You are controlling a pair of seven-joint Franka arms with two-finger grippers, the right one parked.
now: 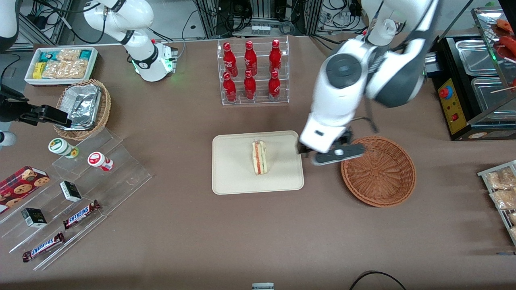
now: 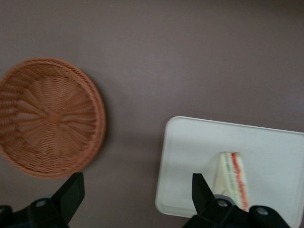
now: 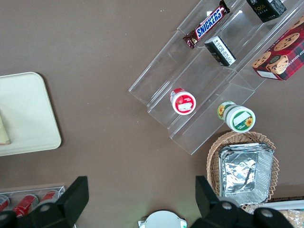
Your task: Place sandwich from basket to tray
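The sandwich [image 1: 259, 157] lies on the cream tray [image 1: 234, 173], near its middle, with the red, orange and green cut edge facing up. In the left wrist view the sandwich [image 2: 232, 178] rests on the tray [image 2: 275, 147] close to one fingertip. The reddish-brown basket [image 1: 379, 177] stands beside the tray toward the working arm's end, and the basket [image 2: 47, 116] holds nothing. My gripper [image 1: 320, 155] hovers above the bare table between tray and basket. The gripper [image 2: 137, 185] is open, with nothing between its fingers.
A clear rack of red bottles [image 1: 253, 72] stands farther from the front camera than the tray. A foil-lined tan basket [image 1: 82, 106], a white snack bin [image 1: 60, 64] and clear steps with candy bars [image 1: 80, 193] lie toward the parked arm's end. A black machine [image 1: 463, 96] stands at the working arm's end.
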